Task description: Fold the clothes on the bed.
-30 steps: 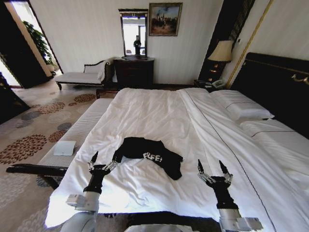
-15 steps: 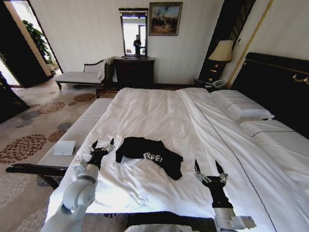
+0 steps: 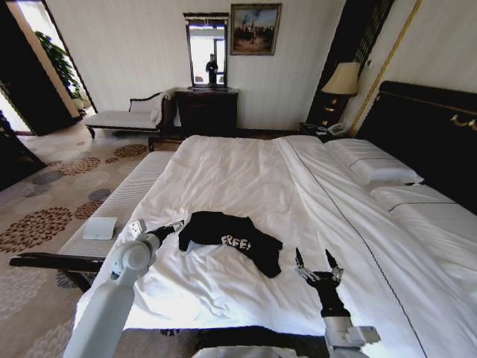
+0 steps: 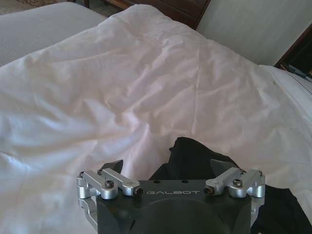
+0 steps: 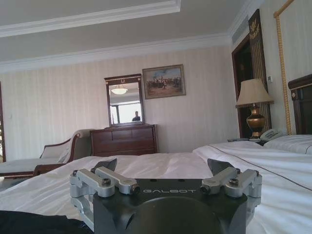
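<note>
The clothes, a crumpled black T-shirt (image 3: 232, 240) with white "FREE!" lettering, lie on the white sheet of the bed (image 3: 246, 168) near its front edge. My left gripper (image 3: 168, 227) reaches in from the left and is open at the shirt's left edge. In the left wrist view the black fabric (image 4: 191, 155) sits just ahead of the open left gripper (image 4: 168, 165). My right gripper (image 3: 313, 262) points forward, level and open, empty, over the sheet just right of the shirt. In the right wrist view the open right gripper (image 5: 163, 165) faces the room, with the black shirt (image 5: 29, 222) low at one corner.
A narrow white-cushioned bench (image 3: 127, 195) with a small white pad (image 3: 99, 227) runs along the bed's left side. Pillows (image 3: 373, 168) and the dark headboard (image 3: 428, 134) lie to the right. A dresser (image 3: 206, 112), a chaise (image 3: 123, 118) and a lamp (image 3: 341, 80) stand at the far wall.
My left arm has swung from upright at the bed's front to stretched forward, bringing its gripper to the shirt's left edge. The right gripper has drifted slightly left and lower.
</note>
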